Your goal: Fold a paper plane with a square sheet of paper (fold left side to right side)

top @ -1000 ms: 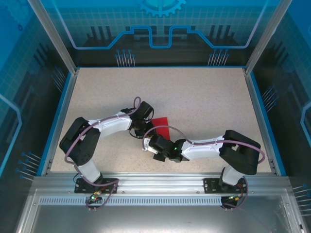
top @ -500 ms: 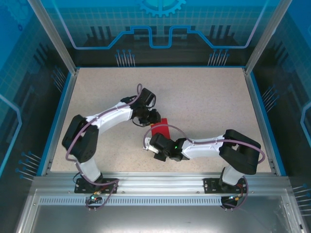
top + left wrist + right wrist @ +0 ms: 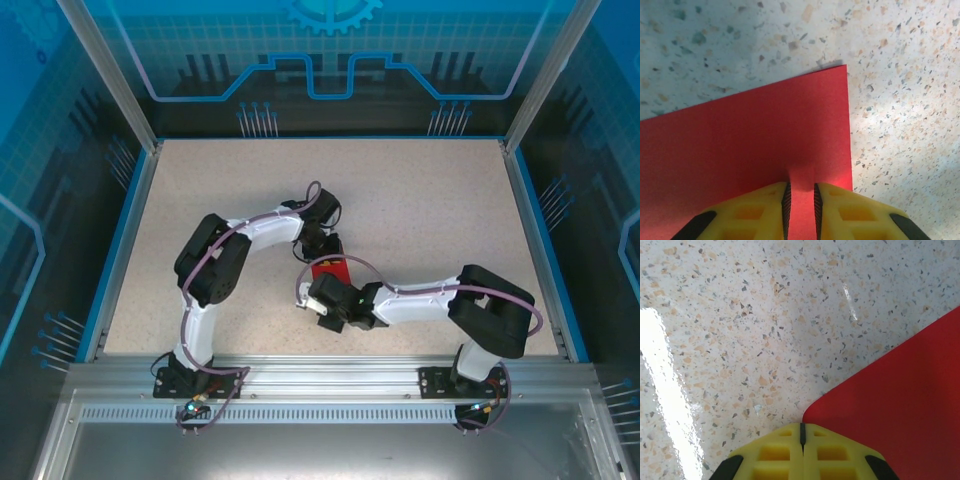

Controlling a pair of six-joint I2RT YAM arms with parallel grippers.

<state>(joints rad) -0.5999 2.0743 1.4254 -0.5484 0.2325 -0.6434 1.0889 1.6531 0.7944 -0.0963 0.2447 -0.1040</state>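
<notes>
The square sheet of paper (image 3: 331,268) lies red face up at the table's middle, a small patch showing between the two grippers. My left gripper (image 3: 322,250) reaches in from the far left side. In the left wrist view its yellow fingertips (image 3: 775,192) stand over the sheet (image 3: 740,145) near its right edge. The jaws stand a narrow gap apart with red paper showing between them, and my left gripper (image 3: 800,184) is open. My right gripper (image 3: 318,297) is shut, its tips (image 3: 801,426) down at a rounded near corner of the sheet (image 3: 905,400).
The speckled tabletop (image 3: 430,200) stretches away on all sides of the paper. A blue rim (image 3: 528,230) and metal frame posts bound it. The right arm's elbow (image 3: 490,310) rests low at the near right.
My left arm has swung right and forward over the paper, its jaws narrowing. The visible red patch has shrunk. The right gripper has stayed put.
</notes>
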